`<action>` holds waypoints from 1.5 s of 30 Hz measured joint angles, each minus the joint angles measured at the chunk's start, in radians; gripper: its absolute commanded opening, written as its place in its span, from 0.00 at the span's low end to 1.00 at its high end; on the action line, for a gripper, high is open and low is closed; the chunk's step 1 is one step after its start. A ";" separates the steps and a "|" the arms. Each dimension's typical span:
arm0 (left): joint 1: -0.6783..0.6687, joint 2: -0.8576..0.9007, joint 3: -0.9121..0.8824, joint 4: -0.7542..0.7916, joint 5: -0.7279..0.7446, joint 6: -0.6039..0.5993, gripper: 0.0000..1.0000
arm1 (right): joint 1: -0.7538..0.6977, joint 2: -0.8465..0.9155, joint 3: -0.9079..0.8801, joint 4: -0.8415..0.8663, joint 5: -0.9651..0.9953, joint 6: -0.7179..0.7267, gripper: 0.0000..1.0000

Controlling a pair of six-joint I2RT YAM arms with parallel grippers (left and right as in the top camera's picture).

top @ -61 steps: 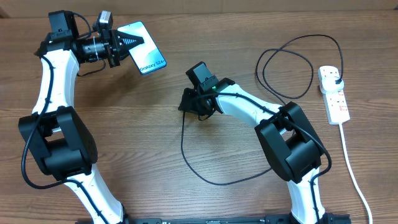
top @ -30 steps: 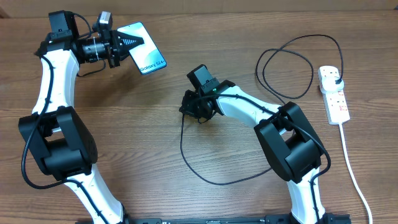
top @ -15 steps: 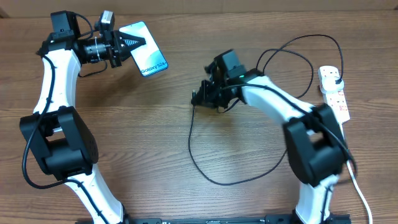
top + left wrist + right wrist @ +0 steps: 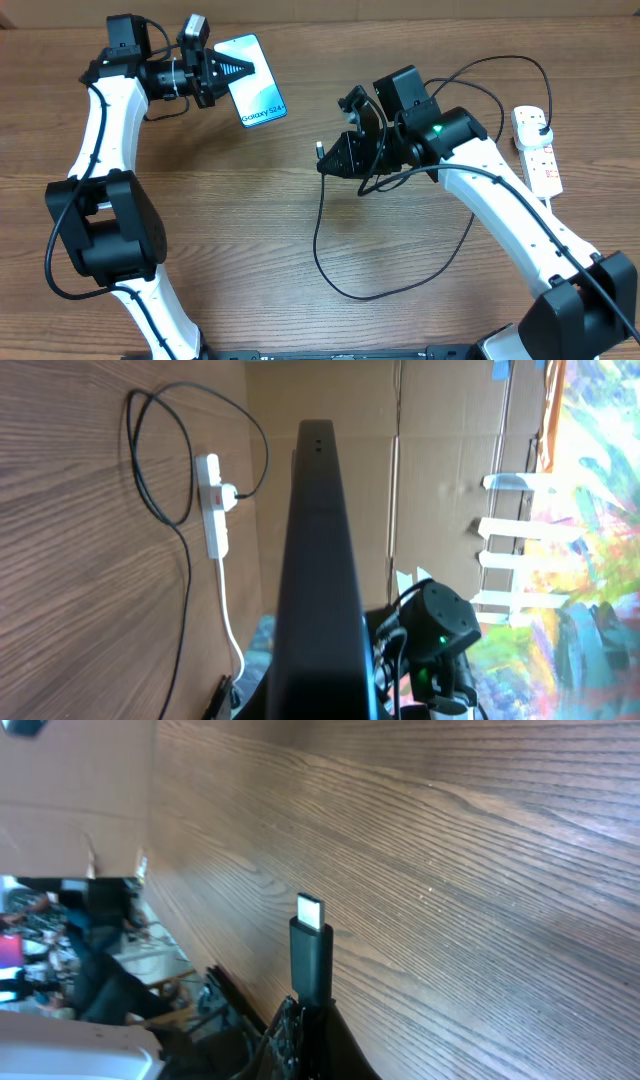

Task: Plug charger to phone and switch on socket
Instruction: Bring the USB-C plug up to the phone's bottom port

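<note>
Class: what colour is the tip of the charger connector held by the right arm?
Silver tip on a black connector body; the right wrist view shows it best.

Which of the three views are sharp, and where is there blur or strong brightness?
Overhead: evenly lit, sharp; the phone screen glows bright blue. Left wrist: the phone's dark edge is close and soft; the background at right looks washed out. Right wrist: the charger connector is crisp, its metal tip shining; the left background is blurred.

The wooden table [image 4: 230, 250] carries the white socket [image 4: 540, 160], its cord [image 4: 227, 610] and loops of the charger [image 4: 365, 297].
</note>
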 measured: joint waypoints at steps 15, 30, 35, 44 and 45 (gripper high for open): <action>-0.058 0.000 0.000 -0.026 0.002 0.056 0.04 | 0.089 -0.003 0.000 0.061 0.021 -0.028 0.04; -0.116 0.000 0.000 -0.032 -0.019 0.082 0.04 | 0.077 -0.003 0.000 0.140 0.005 -0.030 0.04; -0.116 0.000 0.000 -0.032 -0.020 0.082 0.04 | 0.061 -0.003 0.000 0.164 0.001 -0.007 0.04; -0.116 0.000 0.000 -0.032 -0.020 0.082 0.04 | 0.055 -0.003 0.000 0.186 -0.024 0.014 0.04; -0.116 0.000 0.000 -0.032 -0.020 0.082 0.04 | 0.055 -0.003 0.000 0.187 -0.024 0.015 0.04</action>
